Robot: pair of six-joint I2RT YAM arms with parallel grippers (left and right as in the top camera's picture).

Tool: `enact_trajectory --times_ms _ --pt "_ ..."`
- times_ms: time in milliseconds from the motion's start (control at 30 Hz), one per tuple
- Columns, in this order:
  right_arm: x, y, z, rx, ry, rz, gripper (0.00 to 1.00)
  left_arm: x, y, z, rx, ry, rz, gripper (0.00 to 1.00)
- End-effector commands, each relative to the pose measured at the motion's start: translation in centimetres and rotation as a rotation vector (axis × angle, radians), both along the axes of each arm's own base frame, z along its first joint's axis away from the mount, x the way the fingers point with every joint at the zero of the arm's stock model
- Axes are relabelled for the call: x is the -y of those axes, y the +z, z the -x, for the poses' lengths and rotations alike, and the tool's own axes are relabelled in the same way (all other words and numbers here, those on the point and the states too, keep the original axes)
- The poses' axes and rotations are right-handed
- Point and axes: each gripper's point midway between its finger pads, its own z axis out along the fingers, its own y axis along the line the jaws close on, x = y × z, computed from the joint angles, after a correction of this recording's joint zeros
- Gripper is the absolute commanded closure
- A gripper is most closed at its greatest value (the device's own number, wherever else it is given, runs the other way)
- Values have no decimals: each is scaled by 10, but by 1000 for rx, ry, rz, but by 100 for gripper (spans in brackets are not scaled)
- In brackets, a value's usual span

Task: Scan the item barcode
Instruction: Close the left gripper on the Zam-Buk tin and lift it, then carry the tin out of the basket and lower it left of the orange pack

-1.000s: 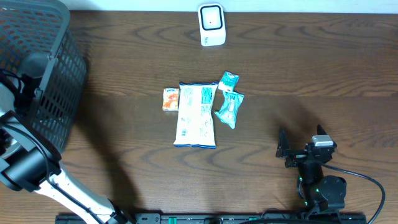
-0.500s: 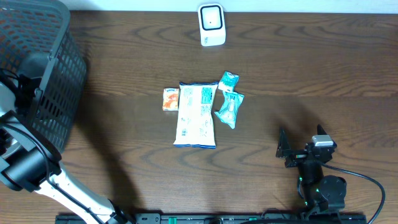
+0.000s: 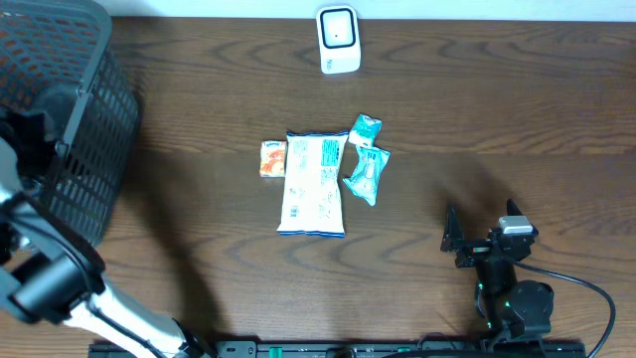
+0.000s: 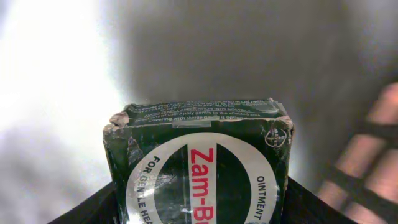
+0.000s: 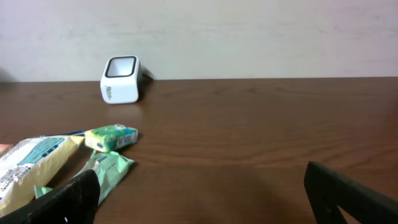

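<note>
1 big brown table (image 3: 497,119) of dark wood with wavy grain fills the overhead view. At its upper left stands 1 black basket (image 3: 99,149) with walls of plastic mesh full of little holes. The left arm (image 3: 45,278) reaches up from the lower left and over the basket, so from above you cannot tell what lies inside.

The left wrist view shows the left gripper (image 4: 202,190) with its 2 black fingers (image 4: 93,208) tight against the sides of a dark green box (image 4: 199,143), grasping it. The box is cardboard with scuffed, worn corners. It has a white ring and red letters on its front, and the word "OINTMENT" on the right. Behind it all is grey blur, with mesh bars at the right edge.

In the middle of the table lies 1 long white and blue bag (image 3: 314,184), flat and crinkly. At the top middle stands 1 white scanner (image 3: 338,40), a smooth rounded block with a dark window. Touching the bag's right side is 1 shiny teal packet (image 3: 366,174), and a smaller teal packet (image 3: 365,127) lies just above it. 1 small orange pack (image 3: 273,158) sits against the bag's left side.

At the lower right, the right gripper (image 5: 202,186) is spread wide and grasps nothing.
</note>
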Motion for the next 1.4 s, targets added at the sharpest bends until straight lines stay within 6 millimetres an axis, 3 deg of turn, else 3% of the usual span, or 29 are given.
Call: enact_trajectory --times_ms 0,200,300,400,500,667,800,933,1067,1200,1367 --pt "-2 -1 0 1 10 7 1 4 68 -7 164 72 -46 36" --pt "-2 -1 0 1 10 7 1 27 175 -21 501 148 -29 36" --pt "-2 -1 0 1 10 7 1 51 227 -22 658 149 1 36" --pt "-2 -1 0 1 10 7 1 79 266 -19 758 97 2 36" --pt "-2 -1 0 1 10 7 1 111 294 -17 825 21 -7 36" --pt "-2 -1 0 1 10 7 1 179 312 -24 865 -135 45 36" --pt "-2 -1 0 1 10 7 1 248 303 -31 820 -296 138 36" --pt "-2 -1 0 1 10 7 1 305 270 -27 682 -409 216 36" --pt "-2 -1 0 1 10 7 1 330 218 -25 482 -433 180 36" --pt "-2 -1 0 1 10 7 1 338 157 -29 288 -424 80 36" --pt "-2 -1 0 1 10 7 1 350 90 -38 102 -394 80 35"
